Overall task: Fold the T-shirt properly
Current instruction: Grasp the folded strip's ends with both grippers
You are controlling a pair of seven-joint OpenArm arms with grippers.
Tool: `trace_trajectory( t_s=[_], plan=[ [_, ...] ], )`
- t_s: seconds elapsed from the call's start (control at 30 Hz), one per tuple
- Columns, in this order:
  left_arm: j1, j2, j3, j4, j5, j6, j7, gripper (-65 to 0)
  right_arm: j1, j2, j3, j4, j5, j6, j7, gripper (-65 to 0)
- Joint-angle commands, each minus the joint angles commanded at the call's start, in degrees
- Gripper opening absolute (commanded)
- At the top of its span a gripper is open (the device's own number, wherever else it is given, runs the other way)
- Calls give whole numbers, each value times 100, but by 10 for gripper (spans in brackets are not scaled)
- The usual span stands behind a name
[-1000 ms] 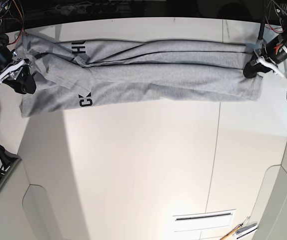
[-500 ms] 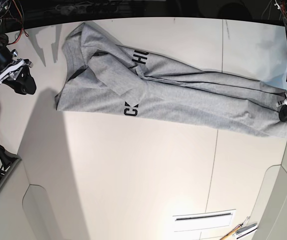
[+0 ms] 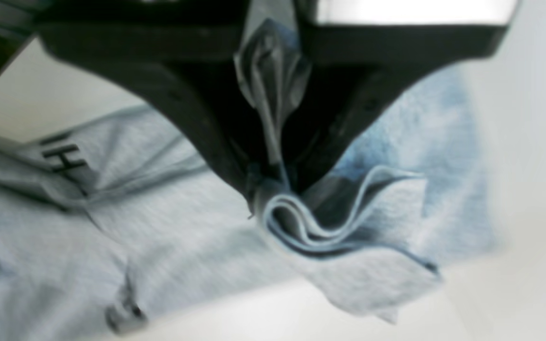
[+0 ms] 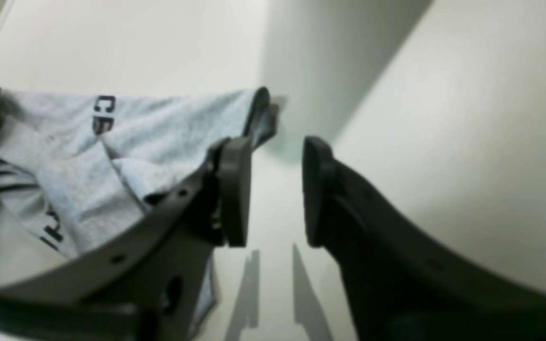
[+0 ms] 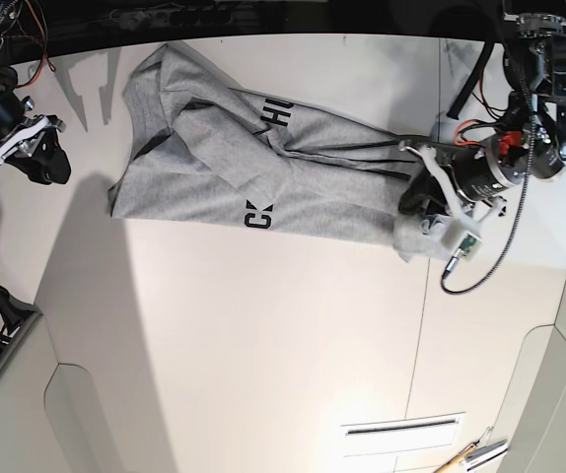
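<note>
The grey T-shirt (image 5: pixel 303 182) lies bunched lengthwise across the far half of the table, black lettering (image 5: pixel 255 215) showing near its middle. My left gripper (image 5: pixel 413 197) is at the shirt's right end, shut on a layered bunch of its hem. In the left wrist view the gripper (image 3: pixel 273 182) pinches folded fabric edges (image 3: pixel 330 227), and the T-shirt (image 3: pixel 159 222) trails away behind. My right gripper (image 5: pixel 51 166) hangs open and empty just left of the shirt's left end. In the right wrist view the gripper (image 4: pixel 273 189) has bare table between its fingers, beside the T-shirt (image 4: pixel 64 142).
A dark band with cables (image 5: pixel 7 30) runs along the table's far edge. A pen-like tool (image 5: pixel 475 455) and a slot (image 5: pixel 401 427) sit at the near right. The left arm's cable (image 5: pixel 490 261) loops over the table right of the shirt.
My left gripper has carried the shirt's hem end from the table's right edge leftward, doubling that end over the shirt. The right gripper and the shirt's left end have stayed put.
</note>
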Motion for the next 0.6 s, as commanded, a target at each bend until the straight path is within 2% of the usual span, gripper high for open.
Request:
trace_trajectory(
  t_s=[0.07, 0.1, 0.2, 0.23, 0.33, 0.37, 0.6],
  plan=[
    [0, 170, 236, 0, 66, 0, -66, -650, -2, 0, 0, 0, -22, -2, -4, -465],
    [2, 262, 317, 0, 120, 0, -90, -617, -2, 0, 0, 0, -26, -2, -7, -465],
    [7, 431, 538, 0, 136, 0, -92, -353, -11, -2, 0, 0, -168, -4, -44, -451],
    [31, 431, 636, 0, 66, -2, -101, -301, -17, -15, 0, 0, -216, -9, -114, -419],
    [52, 433, 918, 0, -221, 0, -92, -293, -44, -188, -2, -20, -275, -129, -391, -284],
    [50, 433, 1019, 0, -308, 0, -94, -293, -70, -267, -2, -50, -269, -153, -396, -258],
    [52, 433, 1394, 0, -409, 0, -87, -293, -273, -651, -199, -356, 201, -81, -476, -251]
  ],
)
